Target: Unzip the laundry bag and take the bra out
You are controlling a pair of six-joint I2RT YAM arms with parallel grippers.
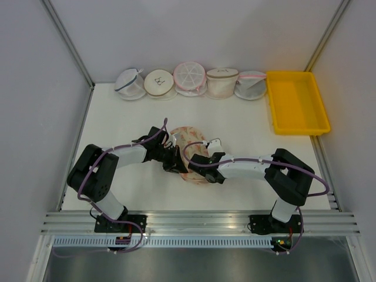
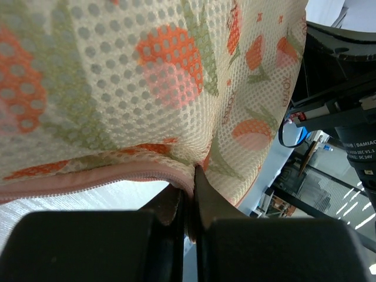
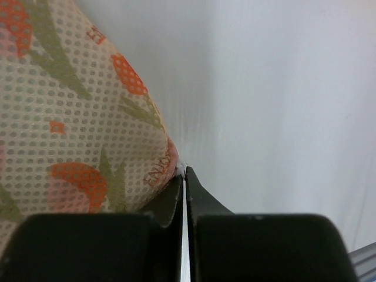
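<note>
Cream mesh laundry bag (image 2: 147,88), orange-pink print | left pincer (image 2: 192,176) clamped on its pink trim (image 2: 70,183) | right pincer (image 3: 184,176) fully closed at bag edge — grip unclear | black motor label (image 2: 359,144) reads "DAMIAO"

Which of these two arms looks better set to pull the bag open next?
Probably right: the right gripper is shut at the laundry bag's rim, while the left gripper pinches the pink trim, anchoring it.

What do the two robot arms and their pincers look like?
Both match. The left arm and right arm have chunky black joint housings joined by white segments, with a purple cable looping along each. The left gripper and right gripper each end in two black fingers tapering to points.
</note>
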